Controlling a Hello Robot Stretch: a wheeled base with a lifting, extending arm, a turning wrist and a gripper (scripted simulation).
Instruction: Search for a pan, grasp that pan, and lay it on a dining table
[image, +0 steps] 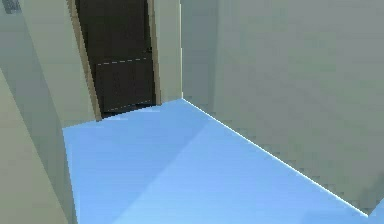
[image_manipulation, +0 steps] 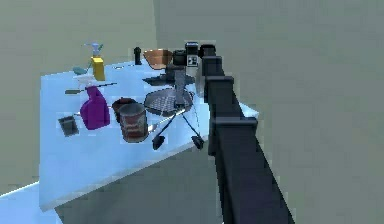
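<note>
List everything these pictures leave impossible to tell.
Arm side view: whether the gripper holds anything, since the grey round thing on the table lies right at its far end.
Arm side view: the table's right end, hidden behind the arm.
Arm side view: the small grey thing near the purple bottle, too small to name.
Forward view: the dark door, its top cut off by the picture's edge.

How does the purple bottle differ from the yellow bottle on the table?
The purple bottle is magenta and broad-bodied; the yellow bottle is slim. The purple bottle stands nearer the camera, the yellow bottle farther back. Both stand upright on the table.
</note>
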